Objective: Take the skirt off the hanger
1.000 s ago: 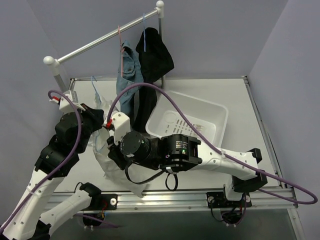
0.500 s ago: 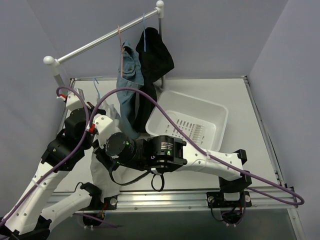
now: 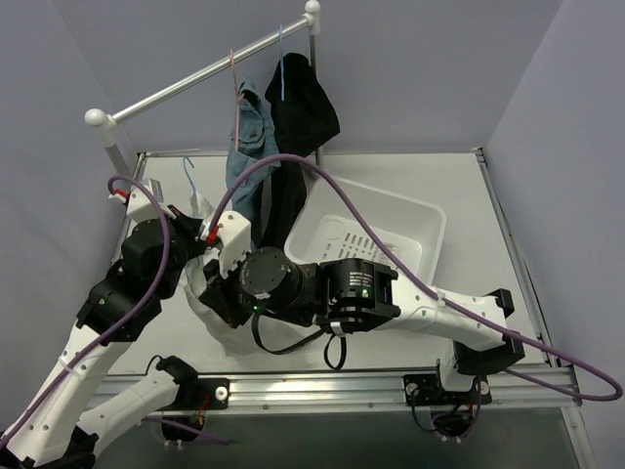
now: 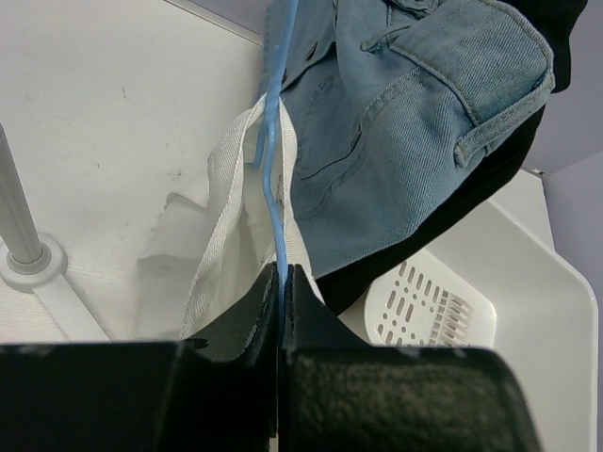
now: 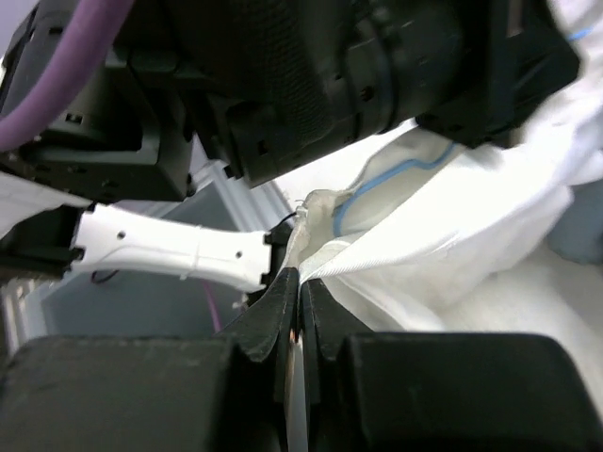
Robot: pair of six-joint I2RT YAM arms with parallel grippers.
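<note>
The black skirt hangs on the rail from a light-blue hanger; its lower edge shows in the left wrist view. Neither gripper touches it. My left gripper is shut on the other light-blue hanger, which carries a white garment. My right gripper is shut on an edge of that white garment, just below the left gripper. The hanger's blue wire shows inside the cloth. In the top view the right gripper is hidden under its own wrist.
A blue denim garment hangs on a pink hanger beside the skirt. A white tub stands behind the right arm. The rack's left post and its foot are close to the left arm.
Both arms swung left with the white garment half a second ago and have come back right. Both grips are unchanged.
</note>
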